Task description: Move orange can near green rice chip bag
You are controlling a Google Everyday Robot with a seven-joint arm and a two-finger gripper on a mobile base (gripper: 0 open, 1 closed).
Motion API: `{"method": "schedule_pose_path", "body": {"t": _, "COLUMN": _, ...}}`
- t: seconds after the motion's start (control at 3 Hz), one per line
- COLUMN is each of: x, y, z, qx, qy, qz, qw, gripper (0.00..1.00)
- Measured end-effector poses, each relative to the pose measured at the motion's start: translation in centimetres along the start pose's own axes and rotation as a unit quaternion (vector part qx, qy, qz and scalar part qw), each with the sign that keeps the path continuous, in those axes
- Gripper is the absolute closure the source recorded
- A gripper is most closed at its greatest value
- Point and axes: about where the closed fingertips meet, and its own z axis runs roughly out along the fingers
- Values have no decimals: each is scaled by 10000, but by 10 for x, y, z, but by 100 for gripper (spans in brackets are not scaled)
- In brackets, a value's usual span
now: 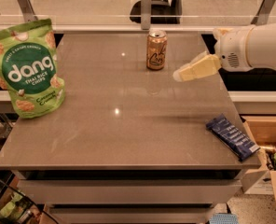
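We are at the approach step: our hand point(182, 73) hovers just beside the orange can point(156, 50); its opening we cannot tell. Next, we grasp.

A glossy grey-brown square tabletop point(105, 139) is taken as the landmark, and small bright spots of overhead light are reflected on it. Behind its far edge a clear glass partition point(82, 3) is carried by metal posts point(25, 3), and a dark office chair point(155, 7) is seen beyond the glass. Under the tabletop pale cabinet fronts point(128, 190) are stacked. To its right an open cardboard box point(261, 127) is set above a speckled floor point(264, 211). The pale-yellow gripper point(184, 73) is held over the tabletop's far right part.
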Motion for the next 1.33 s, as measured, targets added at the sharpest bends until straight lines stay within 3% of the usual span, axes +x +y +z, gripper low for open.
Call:
{"method": "schedule_pose_path", "body": {"t": 0.67, "x": 9, "y": -4, "z": 46, "qx": -157, "qy": -550, "qz": 455, "qw": 9973, "gripper": 0}}
{"method": "schedule_pose_path", "body": {"t": 1.33, "x": 4, "y": -10, "z": 83, "qx": -335, "qy": -931, "qz": 610, "qw": 9932, "gripper": 0}}
